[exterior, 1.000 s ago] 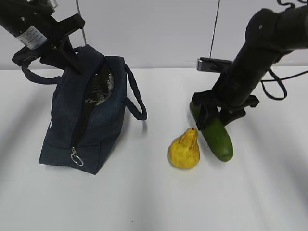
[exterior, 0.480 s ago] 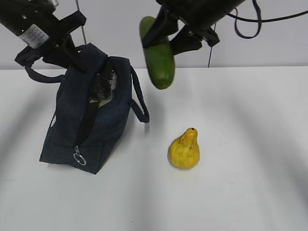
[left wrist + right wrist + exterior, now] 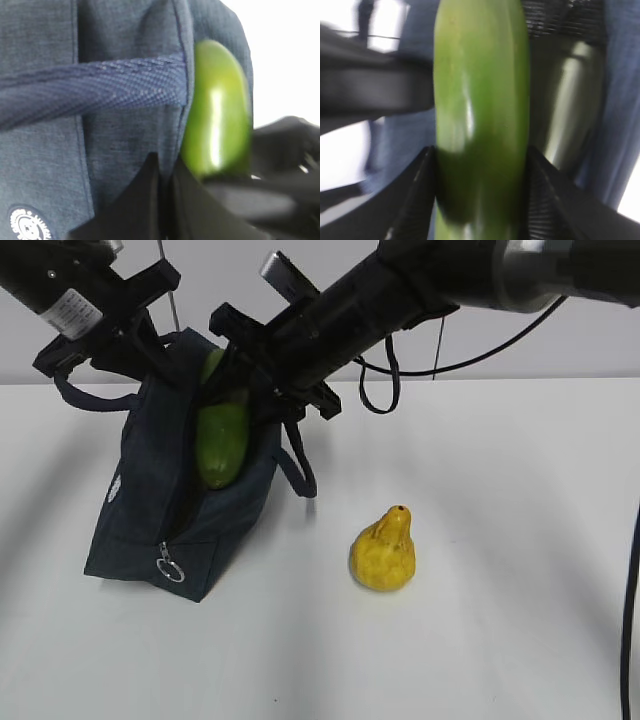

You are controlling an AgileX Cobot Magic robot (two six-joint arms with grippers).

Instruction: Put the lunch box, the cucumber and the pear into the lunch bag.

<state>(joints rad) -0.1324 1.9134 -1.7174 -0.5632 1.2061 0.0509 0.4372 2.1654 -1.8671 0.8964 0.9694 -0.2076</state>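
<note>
The right end effector holds the cucumber clamped between its jaws near the upper end, hanging tip-down in the open mouth of the lunch bag. The left end effector is pinched narrow on the bag's fabric at the 11 o'clock side of the opening, seemingly keeping the mouth spread, though the exact bite is hard to make out. The pear stands on the counter at 4 o'clock from the bag, well apart from it.

To do this step well, lower the cucumber along the length of the zipper slot, not across it, so its tip slides further in against the silvery lining. Keep the left hold taut until the cucumber is well inside, and release only once the lower end rests on something. The lunch box is not visible; it may be inside already.
</note>
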